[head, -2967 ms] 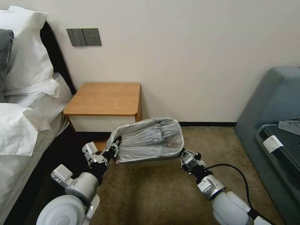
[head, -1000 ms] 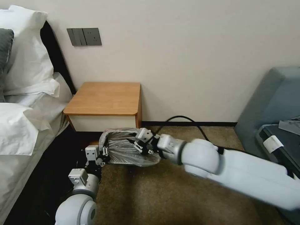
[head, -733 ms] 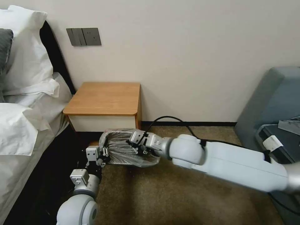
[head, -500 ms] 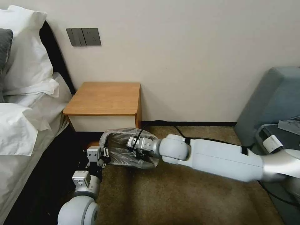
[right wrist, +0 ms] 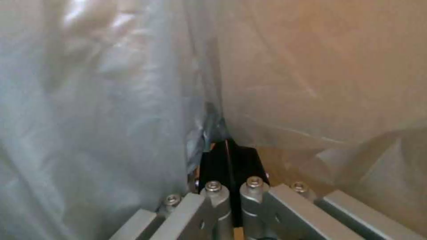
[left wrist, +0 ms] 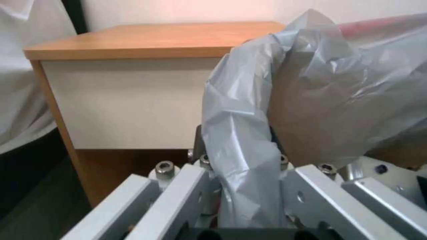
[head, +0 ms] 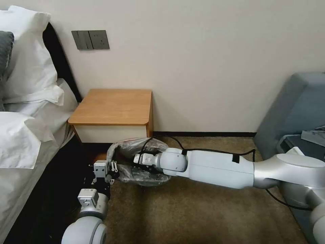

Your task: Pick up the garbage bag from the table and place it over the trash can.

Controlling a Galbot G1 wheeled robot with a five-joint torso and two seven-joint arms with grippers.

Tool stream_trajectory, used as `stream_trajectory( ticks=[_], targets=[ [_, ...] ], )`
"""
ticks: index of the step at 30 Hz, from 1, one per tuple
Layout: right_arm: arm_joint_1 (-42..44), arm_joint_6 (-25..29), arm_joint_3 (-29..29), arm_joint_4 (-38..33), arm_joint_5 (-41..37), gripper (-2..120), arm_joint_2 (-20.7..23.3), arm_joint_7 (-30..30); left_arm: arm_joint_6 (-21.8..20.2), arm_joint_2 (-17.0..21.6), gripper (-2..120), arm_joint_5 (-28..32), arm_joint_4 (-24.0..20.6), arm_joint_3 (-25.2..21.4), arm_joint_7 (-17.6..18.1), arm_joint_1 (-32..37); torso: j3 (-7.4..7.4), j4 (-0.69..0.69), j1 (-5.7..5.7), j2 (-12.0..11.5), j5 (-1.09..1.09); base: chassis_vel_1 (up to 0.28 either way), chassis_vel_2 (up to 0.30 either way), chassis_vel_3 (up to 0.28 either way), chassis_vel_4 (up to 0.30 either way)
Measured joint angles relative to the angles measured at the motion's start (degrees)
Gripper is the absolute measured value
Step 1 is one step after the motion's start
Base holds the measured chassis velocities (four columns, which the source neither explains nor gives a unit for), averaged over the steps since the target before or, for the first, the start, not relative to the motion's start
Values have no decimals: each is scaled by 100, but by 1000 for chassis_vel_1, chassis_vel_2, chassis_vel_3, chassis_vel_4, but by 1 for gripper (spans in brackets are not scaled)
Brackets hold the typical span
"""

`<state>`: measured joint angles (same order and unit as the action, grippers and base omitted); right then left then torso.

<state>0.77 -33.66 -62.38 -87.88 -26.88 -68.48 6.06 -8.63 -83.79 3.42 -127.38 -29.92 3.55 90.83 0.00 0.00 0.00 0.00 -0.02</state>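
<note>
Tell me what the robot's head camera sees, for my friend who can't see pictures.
The right gripper reaches inside the garbage bag held up in the air, while the left gripper grips the bag's edge. Behind stands the table, beside a bed.

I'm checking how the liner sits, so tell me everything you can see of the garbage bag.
The garbage bag is thin, crinkled, translucent grey plastic with a pinkish-red edge at its top in the left wrist view. It hangs in the air above the carpet in front of the nightstand. The left end effector pinches a bunched fold at one end; the right end effector is shut and pushed into the plastic.
</note>
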Motion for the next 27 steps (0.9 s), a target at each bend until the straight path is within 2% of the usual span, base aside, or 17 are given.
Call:
stream_trajectory(
  ticks=[3, 6, 7, 10, 12, 15, 16, 19, 20, 23, 24, 26, 27],
  targets=[
    [13, 14, 15, -189, 1, 0, 89, -6, 0, 8, 3, 7, 43, -41, 11, -8, 0, 0, 0, 0, 0, 0, 0, 0, 0],
    [51, 30, 147, -775, -9, 0, 373, -60, -38, -22, 3, 118, 159, -93, 72, -67, 0, 0, 0, 0, 1, 0, 0, 0, 0],
    [51, 30, 147, -775, -9, 0, 373, -60, -38, -22, 3, 118, 159, -93, 72, -67, 0, 0, 0, 0, 1, 0, 0, 0, 0],
    [204, 37, 411, -1414, -18, 0, 729, -87, -226, -48, 3, 380, 278, -97, 149, -100, 0, -1, 0, 0, 2, 0, 0, 0, 0],
    [266, 38, 512, -1599, -18, 0, 846, -87, -319, -48, 3, 494, 289, -99, 189, -101, 0, -1, 0, 0, 3, 0, 0, 0, 0],
    [611, 61, 1019, -2198, 33, 0, 1343, -68, -643, -20, 3, 939, 300, -107, 323, -101, 0, 0, 0, 0, 2, 0, 0, 0, 0],
    [611, 61, 1019, -2198, 33, 0, 1343, -68, -643, -20, 3, 939, 300, -107, 323, -101, 0, 0, 0, 0, 2, 0, 0, 0, 0],
    [1418, 188, 2195, -2729, 195, -2, 1954, 1, -1085, 36, 3, 1598, 300, -98, 432, -133, -1, 0, 0, 0, 4, 0, 0, 0, 0],
    [1418, 188, 2195, -2729, 195, -2, 1954, 1, -1085, 36, 3, 1598, 300, -98, 432, -133, -1, 0, 0, 0, 4, 0, 0, 0, 0],
    [2516, 573, 3314, -3238, 121, 10, 2563, -316, -1562, 120, 3, 2191, 347, -75, 452, -167, -1, -2, 0, 0, 5, 0, 0, 0, 0],
    [2516, 573, 3314, -3238, 121, 10, 2563, -316, -1562, 120, 3, 2191, 347, -75, 452, -167, -1, -2, 0, 0, 5, 0, 0, 0, 0],
    [3569, 805, 4250, -3665, -90, 22, 2796, -1024, -2009, 142, 3, 2465, 456, -86, 376, -234, -2, -5, 0, 0, 5, 0, 0, 0, 0],
    [3937, 954, 4469, -3830, -238, 25, 2811, -1485, -2180, 144, 3, 2577, 469, -89, 351, -254, -1, -1, 0, 0, 5, 0, 0, 0, 0]
  ],
)
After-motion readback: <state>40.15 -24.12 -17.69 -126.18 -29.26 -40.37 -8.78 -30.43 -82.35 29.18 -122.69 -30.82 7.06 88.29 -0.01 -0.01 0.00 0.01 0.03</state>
